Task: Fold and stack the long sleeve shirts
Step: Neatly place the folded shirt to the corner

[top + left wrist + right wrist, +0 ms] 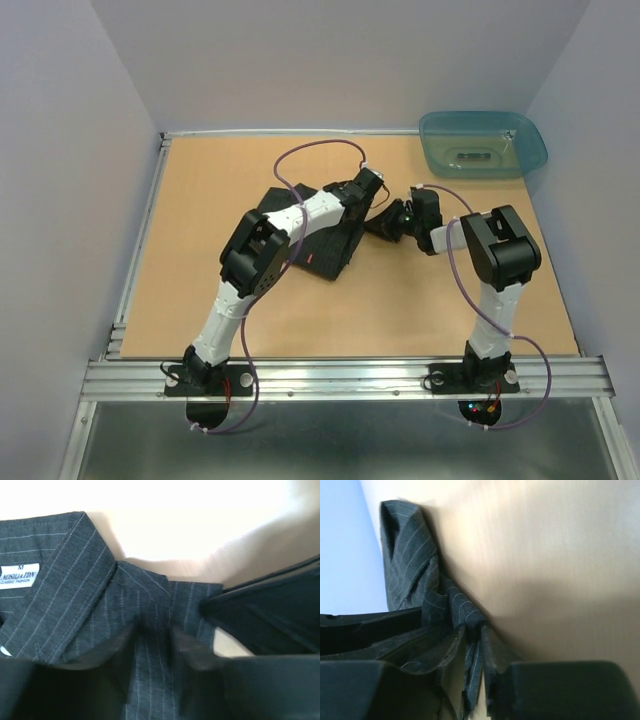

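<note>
One of the long sleeve shirts (325, 245), black with thin pale pinstripes, lies folded near the middle of the table, with a tiny red tag (310, 259) at its near edge. My left gripper (375, 190) reaches over its far right corner. In the left wrist view the left gripper (156, 640) is closing on a raised fold of the shirt (75, 605) just right of the collar and its white label (19, 575). My right gripper (393, 222) comes in from the right. It (474, 645) pinches a bunched edge of the same shirt (405, 555) against the table.
A teal plastic tub (483, 143) stands at the back right corner. The wooden table (200, 200) is bounded by grey walls at the back and sides and a metal rail (340, 375) in front. The two wrists sit close together over the shirt's right side.
</note>
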Tool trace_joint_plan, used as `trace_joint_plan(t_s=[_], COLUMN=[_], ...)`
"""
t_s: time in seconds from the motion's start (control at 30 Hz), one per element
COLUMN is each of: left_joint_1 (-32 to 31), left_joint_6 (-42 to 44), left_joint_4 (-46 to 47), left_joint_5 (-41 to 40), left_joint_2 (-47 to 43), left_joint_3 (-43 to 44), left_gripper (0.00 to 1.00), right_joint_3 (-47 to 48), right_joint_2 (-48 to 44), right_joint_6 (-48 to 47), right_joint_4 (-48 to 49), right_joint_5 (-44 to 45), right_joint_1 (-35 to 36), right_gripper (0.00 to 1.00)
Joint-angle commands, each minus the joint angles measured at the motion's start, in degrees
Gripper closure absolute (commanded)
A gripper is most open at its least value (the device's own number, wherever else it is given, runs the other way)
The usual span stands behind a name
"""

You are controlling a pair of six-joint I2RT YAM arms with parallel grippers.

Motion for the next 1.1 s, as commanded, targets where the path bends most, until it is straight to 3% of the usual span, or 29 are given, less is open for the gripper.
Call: trace_joint_plan(t_s=[0.0, 0.13, 0.2, 0.7, 0.83, 0.97, 1.07], left_joint_1=[-1.0, -1.8, -2.4, -6.6, -6.6, -6.0, -5.4], left_joint_6=[1.6, 3.1, 4.0, 6.1, 3.9, 0.8, -1.1], left_joint_4=[-0.3, -0.3, -0.3, -0.8, -2.6, -3.7, -3.2], left_joint_5=[-2.2, -2.3, -2.7, -4.3, -5.9, -6.1, -4.2], left_joint_2=[-1.0, -1.9, -2.6, -2.5, -1.8, -5.7, -9.7], left_joint_3=[2.7, 2.7, 2.4, 1.7, 1.7, 1.4, 0.4], left_gripper=[0.65, 0.90, 0.95, 0.96, 0.75, 0.43, 0.33], right_joint_3=[0.0, 0.2, 0.3, 0.1, -0.6, -1.4, -1.6], right_joint_2=[1.5, 1.9, 2.1, 2.2, 1.3, -2.8, -5.7], right_joint_6=[-0.8, -1.3, -1.3, -1.9, -2.6, -4.2, -6.3], right_joint_4=[1.3, 1.4, 1.4, 1.4, 1.3, 0.4, -2.5], right_joint_5=[0.4, 0.7, 0.8, 1.6, 2.4, 3.8, 5.7], right_joint_1=[-0.4, -0.4, -0.4, -0.4, -0.4, -0.4, -0.4], right_gripper=[0.81, 0.94, 0.99, 0.99, 0.92, 0.68, 0.60])
